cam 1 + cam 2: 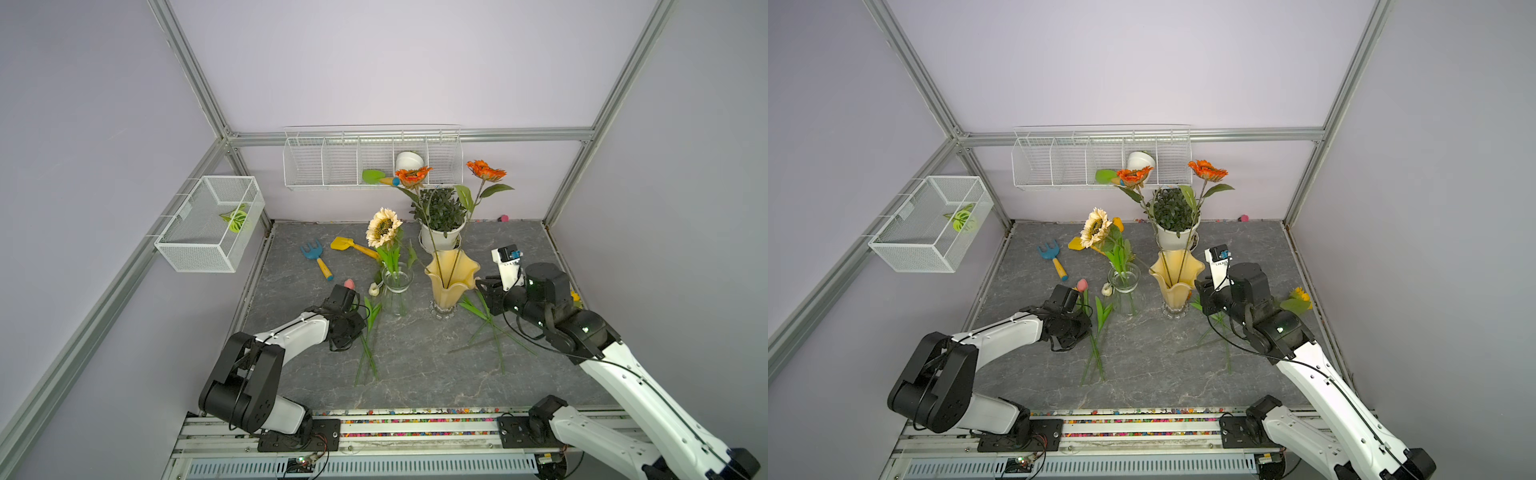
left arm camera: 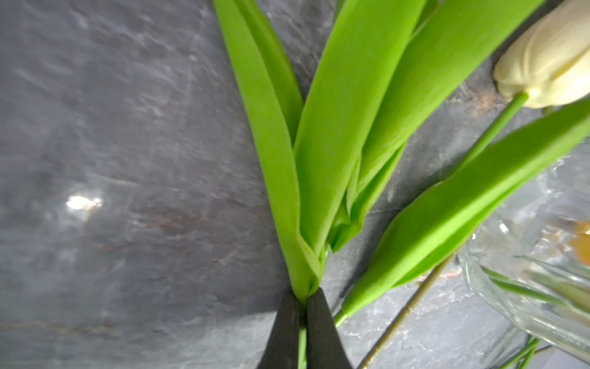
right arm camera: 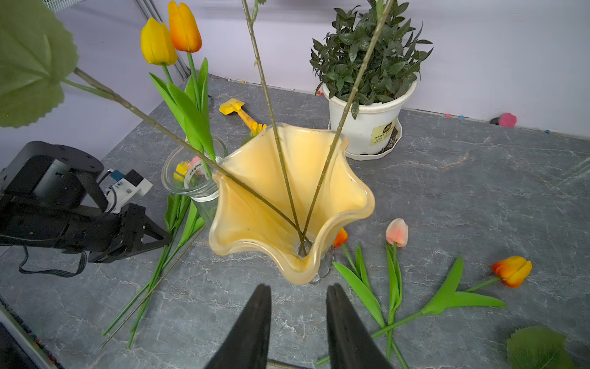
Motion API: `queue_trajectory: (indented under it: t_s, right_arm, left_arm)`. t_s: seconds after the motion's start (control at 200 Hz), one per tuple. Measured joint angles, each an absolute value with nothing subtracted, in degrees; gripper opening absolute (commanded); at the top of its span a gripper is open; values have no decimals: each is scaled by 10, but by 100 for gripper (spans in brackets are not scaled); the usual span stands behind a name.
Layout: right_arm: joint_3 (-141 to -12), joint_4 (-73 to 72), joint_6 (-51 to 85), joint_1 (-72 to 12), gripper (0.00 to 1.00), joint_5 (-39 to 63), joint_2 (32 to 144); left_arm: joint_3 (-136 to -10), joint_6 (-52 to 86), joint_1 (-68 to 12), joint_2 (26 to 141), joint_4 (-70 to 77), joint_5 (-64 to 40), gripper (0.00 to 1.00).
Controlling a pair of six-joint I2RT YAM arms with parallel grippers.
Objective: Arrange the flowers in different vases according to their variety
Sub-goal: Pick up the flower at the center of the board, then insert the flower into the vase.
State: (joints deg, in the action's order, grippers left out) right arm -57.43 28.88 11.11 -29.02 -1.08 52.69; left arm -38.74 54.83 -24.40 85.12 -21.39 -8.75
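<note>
Left gripper (image 2: 303, 298): jaws pinched tight on a tulip stem (image 2: 302, 340), just below where its leaves begin.
Tulip stem: low over the grey table (image 2: 127, 159); its leaves fan away ahead of the left fingertips, and the bloom lies outside the wrist view.
Pink bud (image 1: 1082, 284): just past the left wrist in a top view; cannot tell whether it tops the gripped stem.
White tulip (image 2: 549, 60): on the table ahead of the left gripper and off to one side, clear of the fingers, near the clear vase (image 2: 526, 287).
Right gripper (image 3: 300, 289): jaws partly apart with nothing between them.
Yellow vase (image 3: 255, 223): upright, just ahead of the right fingertips and not touching them. It holds three stems. Two carry orange flowers (image 1: 413, 175) (image 1: 485, 169); the third leans out over the clear vase.
Cream sunflower (image 1: 382, 227): its head sits above the clear vase in both top views.
Clear vase: upright beyond the yellow vase from the right gripper, just beside it. It holds a yellow tulip (image 3: 158, 41) and an orange tulip (image 3: 184, 27).
Loose tulips: a peach tulip (image 3: 397, 232) and an orange-yellow tulip (image 3: 512, 271) lie flat on the table ahead of the right gripper, to one side of the yellow vase.
Potted plant (image 3: 367, 57): well beyond the yellow vase, by the back wall.
</note>
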Motion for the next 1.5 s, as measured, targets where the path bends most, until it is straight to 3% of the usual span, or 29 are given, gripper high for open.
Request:
queue_trajectory:
  t_s: [0.335, 0.58, 0.985, 1.27, 1.504]
  right_arm:
    - [-574, 283, 111, -290, 34, -10, 536]
    - [-574, 274, 120, -290, 33, -3, 549]
    - [-562, 270, 162, -290, 32, -21, 545]
    - [-475, 283, 253, -290, 40, -31, 489]
    - [-467, 288, 276, -290, 45, -41, 444]
  left_arm:
    - [-412, 542, -267, 845, -268, -44, 0]
    - [-441, 533, -279, 753, -411, 22, 0]
    - [-548, 469, -300, 660, -484, 149, 0]
    - [-618, 336, -301, 617, -378, 255, 0]
    - [-625, 237, -306, 568, -172, 217, 0]
